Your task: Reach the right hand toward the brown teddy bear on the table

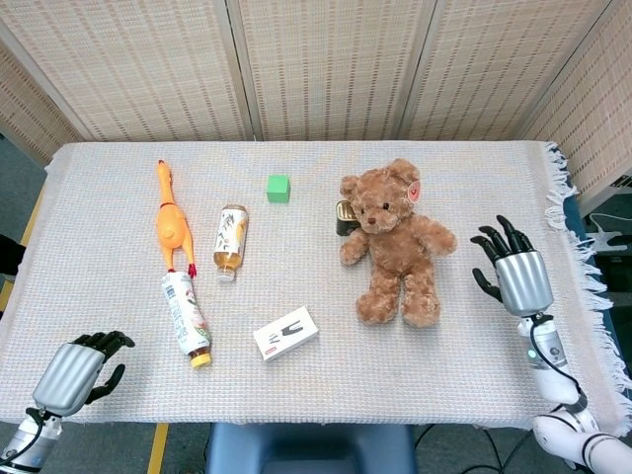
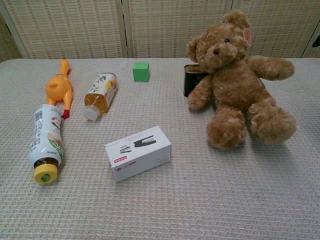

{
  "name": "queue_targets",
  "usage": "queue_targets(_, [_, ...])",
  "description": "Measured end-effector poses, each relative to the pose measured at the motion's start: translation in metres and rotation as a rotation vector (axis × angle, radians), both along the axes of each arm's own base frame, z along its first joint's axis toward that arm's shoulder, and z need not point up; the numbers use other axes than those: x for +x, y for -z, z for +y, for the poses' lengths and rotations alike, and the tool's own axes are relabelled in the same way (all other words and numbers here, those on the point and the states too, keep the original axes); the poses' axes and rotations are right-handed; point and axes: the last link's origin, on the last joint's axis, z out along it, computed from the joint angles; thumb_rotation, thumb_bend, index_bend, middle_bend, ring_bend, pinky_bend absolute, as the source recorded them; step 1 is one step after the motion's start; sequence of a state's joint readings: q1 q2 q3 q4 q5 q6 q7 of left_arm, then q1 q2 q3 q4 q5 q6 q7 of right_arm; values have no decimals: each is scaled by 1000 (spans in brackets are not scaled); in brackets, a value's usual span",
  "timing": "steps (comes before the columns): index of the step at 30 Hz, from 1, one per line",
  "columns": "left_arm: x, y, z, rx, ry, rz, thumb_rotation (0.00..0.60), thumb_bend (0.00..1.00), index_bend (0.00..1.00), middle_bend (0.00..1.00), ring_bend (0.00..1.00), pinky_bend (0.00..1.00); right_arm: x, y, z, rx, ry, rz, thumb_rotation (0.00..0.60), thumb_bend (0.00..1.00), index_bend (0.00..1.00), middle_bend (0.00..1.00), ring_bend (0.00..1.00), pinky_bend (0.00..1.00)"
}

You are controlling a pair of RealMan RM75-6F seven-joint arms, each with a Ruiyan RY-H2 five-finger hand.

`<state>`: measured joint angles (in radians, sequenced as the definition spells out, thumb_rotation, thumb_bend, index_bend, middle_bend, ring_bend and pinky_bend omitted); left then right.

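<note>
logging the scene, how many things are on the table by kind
Teddy bear: 1
Rubber chicken: 1
Bottles: 2, the tea bottle and the yellow-capped bottle, both lying on their sides
Green cube: 1
White box: 1
Dark can behind the bear: 1
Total: 7

So the brown teddy bear (image 1: 397, 244) is a fluffy light-brown plush with a dark nose, dark eyes and a round pinkish tag on one ear. It's sprawled on its back on the table (image 1: 118, 197), head toward the far edge, both legs stretched toward the near edge and arms flung out to the sides. It sits right of the table's middle, closer to the right edge than the left. From the chest view it looks slightly propped up, head raised.
</note>
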<state>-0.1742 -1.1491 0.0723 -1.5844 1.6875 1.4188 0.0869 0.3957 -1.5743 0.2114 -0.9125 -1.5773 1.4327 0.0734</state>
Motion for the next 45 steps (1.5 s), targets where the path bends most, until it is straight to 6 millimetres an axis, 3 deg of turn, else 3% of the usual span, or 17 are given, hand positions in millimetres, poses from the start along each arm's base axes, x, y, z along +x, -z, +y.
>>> queue_targets(21, [1, -3, -1, 4, 10, -10, 600, 444, 365, 344, 385, 487, 24, 53, -50, -4, 11, 68, 600, 196, 352, 238, 92, 280])
queue_targets(27, [1, -2, -1, 1, 11, -11, 600, 445, 365, 344, 385, 487, 28, 56, -52, -31, -7, 40, 600, 196, 415, 238, 105, 308])
queue_targets(35, [2, -2, -2, 1, 15, -10, 600, 444, 365, 344, 385, 486, 26, 54, -54, -71, -1, 56, 600, 196, 627, 251, 125, 340])
queue_targets(45, [1, -1, -2, -8, 8, -5, 600, 445, 365, 344, 385, 487, 29, 54, -63, -113, 17, 24, 600, 196, 648, 253, 128, 342])
